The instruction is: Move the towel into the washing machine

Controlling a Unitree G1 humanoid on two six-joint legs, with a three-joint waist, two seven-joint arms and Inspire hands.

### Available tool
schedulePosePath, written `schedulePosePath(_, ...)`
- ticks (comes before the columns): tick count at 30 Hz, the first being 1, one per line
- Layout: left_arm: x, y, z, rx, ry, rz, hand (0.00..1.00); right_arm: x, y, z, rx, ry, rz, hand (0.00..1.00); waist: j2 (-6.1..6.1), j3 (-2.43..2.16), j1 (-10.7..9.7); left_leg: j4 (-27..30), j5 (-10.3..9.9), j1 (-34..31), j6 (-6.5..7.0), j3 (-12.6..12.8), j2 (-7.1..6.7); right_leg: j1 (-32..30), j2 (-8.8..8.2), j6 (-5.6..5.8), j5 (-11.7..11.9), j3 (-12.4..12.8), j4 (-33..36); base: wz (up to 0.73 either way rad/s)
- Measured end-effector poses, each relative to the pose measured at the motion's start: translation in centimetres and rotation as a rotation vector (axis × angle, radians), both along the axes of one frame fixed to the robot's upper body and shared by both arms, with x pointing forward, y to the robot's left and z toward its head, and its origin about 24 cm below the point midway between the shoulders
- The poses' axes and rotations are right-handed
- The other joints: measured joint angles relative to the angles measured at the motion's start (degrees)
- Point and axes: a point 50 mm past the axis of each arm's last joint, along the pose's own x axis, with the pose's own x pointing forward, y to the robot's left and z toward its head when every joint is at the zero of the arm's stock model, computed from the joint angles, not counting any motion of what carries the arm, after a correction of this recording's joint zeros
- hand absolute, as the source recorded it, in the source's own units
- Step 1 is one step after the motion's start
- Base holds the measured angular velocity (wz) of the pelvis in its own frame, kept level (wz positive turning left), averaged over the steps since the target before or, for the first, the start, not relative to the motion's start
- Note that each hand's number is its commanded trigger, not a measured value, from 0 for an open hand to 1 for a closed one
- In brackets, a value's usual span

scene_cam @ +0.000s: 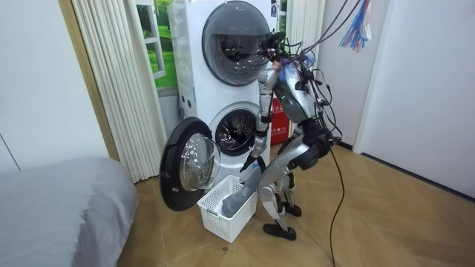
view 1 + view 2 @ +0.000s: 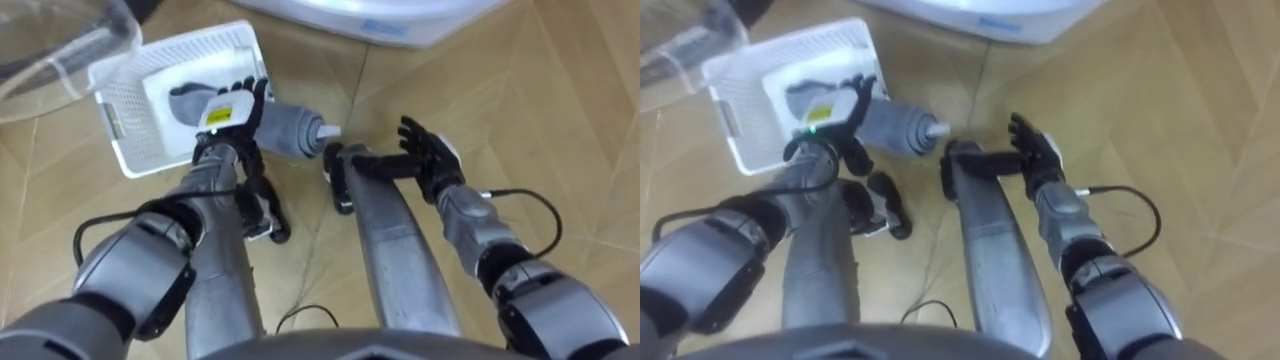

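- Over the basket's [image 2: 125, 150] right-hand rim, the left hand [image 2: 225, 112] has its fingers [image 2: 250, 92] spread over the grey towel [image 2: 290, 130], as far as I can judge. One end of the towel lies inside the basket. The other juts out past the rim.
- Right of the basket and apart from it, the right hand [image 2: 432, 150] hangs above the floor [image 2: 560, 110], fingers loosely spread and holding nothing.
- Behind the basket stands the washing machine [image 1: 215, 111]. Its drum [image 1: 239, 133] is open and its door [image 1: 185, 163] hangs wide just beside the basket.
- A one-handed hold would cover only part of a bulky roll. On lifting, the free end may unroll, sag and catch the basket's mesh wall, dragging or tipping the basket.
- A trailing fold could snag on the door so near the basket, or slip to the floor short of the drum.
- The robot bends low over the basket, so a long reach from there may weaken the grasp.
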Motion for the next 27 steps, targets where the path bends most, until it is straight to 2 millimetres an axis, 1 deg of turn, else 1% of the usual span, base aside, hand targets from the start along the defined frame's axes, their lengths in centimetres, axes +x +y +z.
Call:
schedulePosePath(2, 0.1, -0.1, 0.1, 0.006, -0.011, -0.005, 0.00, 0.2, 0.3, 0.2, 0.014, -0.018, 0.015, 0.00, -0.01, -0.01, -0.4, 1.7, -0.8, -0.9, -0.20, -0.1, 0.57, -1.0, 0.23, -0.20, -0.6, 0.0, 1.5, -0.03)
schedulePosePath(7, 0.0, -0.5, 0.1, 0.038, -0.024, -0.050, 0.00, 0.2, 0.8, 0.4, 0.062, -0.039, 0.029, 0.00, -0.25, -0.02, -1.8, 5.2, -2.4, -2.7, -0.63, -0.5, 0.82, -3.0, 0.48, -0.59, -2.2, -0.1, 5.1, 0.00)
schedulePosePath(9, 0.0, -0.7, 0.1, 0.049, -0.022, -0.066, 0.00, 0.3, 1.0, 0.5, 0.094, -0.045, 0.026, 0.00, -0.56, 0.03, -1.8, 6.8, -3.3, -3.6, -0.93, -0.7, 1.56, -3.9, 0.86, -1.11, -2.7, -0.5, 6.5, -0.08)
schedulePosePath(11, 0.0, -0.7, 0.0, 0.049, -0.020, -0.069, 0.00, 0.3, 1.2, 0.5, 0.118, -0.047, 0.026, 0.00, -0.57, 0.03, -2.2, 8.0, -3.8, -4.5, -1.20, -1.3, 1.62, -4.6, 0.87, -1.49, -3.2, -1.0, 7.5, -0.03)
schedulePosePath(13, 0.1, -0.9, 0.2, 0.049, -0.024, -0.074, 0.00, 0.3, 1.4, 0.6, 0.145, -0.057, 0.023, 0.00, -0.70, 0.01, -2.7, 10.3, -4.6, -6.2, -1.64, -2.8, 1.72, -5.6, 0.96, -1.93, -4.1, -2.0, 9.2, 0.06)
schedulePosePath(15, 0.1, -0.9, 0.2, 0.051, -0.025, -0.077, 0.00, 0.4, 1.7, 0.6, 0.165, -0.059, 0.023, 0.00, -1.35, 0.03, -2.8, 11.2, -5.0, -6.7, -1.83, -2.9, 1.84, -6.2, 0.96, -2.20, -4.5, -2.1, 10.2, 0.02)
schedulePosePath(18, 0.1, -1.0, 0.1, 0.057, -0.022, -0.085, 0.00, 0.4, 1.9, 0.7, 0.180, -0.068, 0.030, 0.00, -1.41, 0.08, -3.2, 12.4, -5.6, -7.5, -2.11, -3.4, 1.82, -6.9, 0.98, -2.40, -5.1, -2.4, 11.4, 0.00)
schedulePosePath(19, 0.1, -1.0, 0.1, 0.058, -0.022, -0.086, 0.55, 0.4, 1.9, 0.7, 0.181, -0.069, 0.031, 0.00, -1.42, 0.08, -3.2, 12.6, -5.7, -7.7, -2.21, -3.7, 1.73, -7.0, 0.96, -2.54, -5.4, -2.5, 11.7, 0.00)
schedulePosePath(20, 0.1, -1.0, 0.1, 0.059, -0.022, -0.088, 0.62, 0.4, 1.9, 0.7, 0.182, -0.070, 0.031, 0.00, -1.42, 0.07, -3.2, 12.7, -5.8, -7.8, -2.22, -3.8, 1.73, -7.1, 0.96, -2.53, -5.4, -2.6, 11.8, 0.03)
schedulePosePath(21, 0.1, -1.1, 0.2, 0.062, -0.024, -0.093, 1.00, 0.5, 1.9, 0.8, 0.191, -0.073, 0.032, 0.00, -1.42, 0.07, -3.2, 13.0, -5.8, -8.2, -2.27, -3.9, 1.74, -7.5, 1.03, -2.55, -5.5, -2.6, 12.0, 0.00)
schedulePosePath(27, -0.1, -1.2, -0.2, 0.092, 0.017, -0.133, 1.00, 0.8, 2.0, 1.0, 0.221, -0.080, 0.036, 0.00, -1.66, 0.09, -3.5, 15.3, -6.9, -9.3, -2.31, -4.1, 1.88, -8.8, 1.10, -2.98, -6.7, -2.7, 14.5, -0.01)
